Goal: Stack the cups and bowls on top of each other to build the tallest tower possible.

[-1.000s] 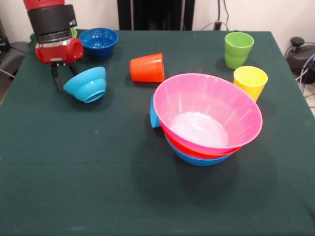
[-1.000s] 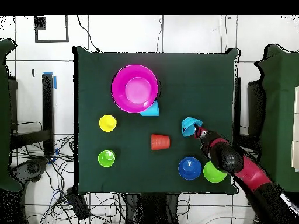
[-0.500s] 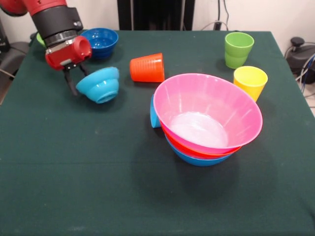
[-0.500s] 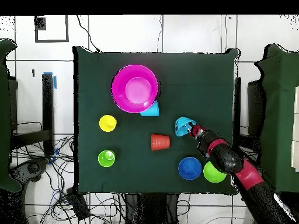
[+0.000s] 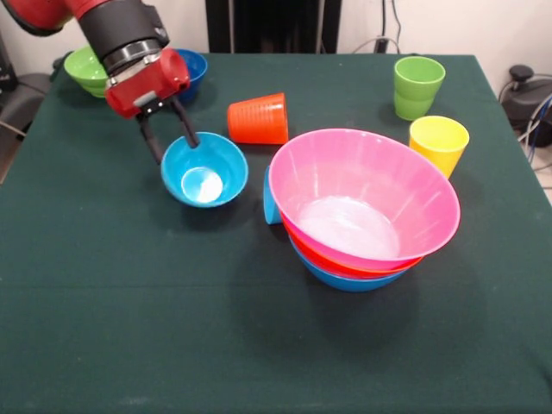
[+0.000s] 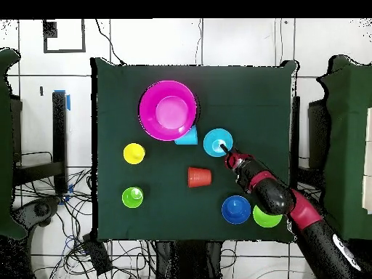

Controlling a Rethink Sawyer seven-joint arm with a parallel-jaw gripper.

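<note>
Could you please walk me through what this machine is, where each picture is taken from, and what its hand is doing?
The machine is a red and black robot arm at a green-covered table. One picture looks across the table towards the robot; the other looks straight down, with the robot's base at the bottom. The arm's hand is open at the rim of a small light blue bowl, one finger inside and one outside. Beside it stands the tower: pink bowl on orange on blue, with a light blue cup lying against it. An orange cup lies on its side; a green cup and a yellow cup stand upright. A dark blue bowl and a green bowl sit behind the arm.
</note>
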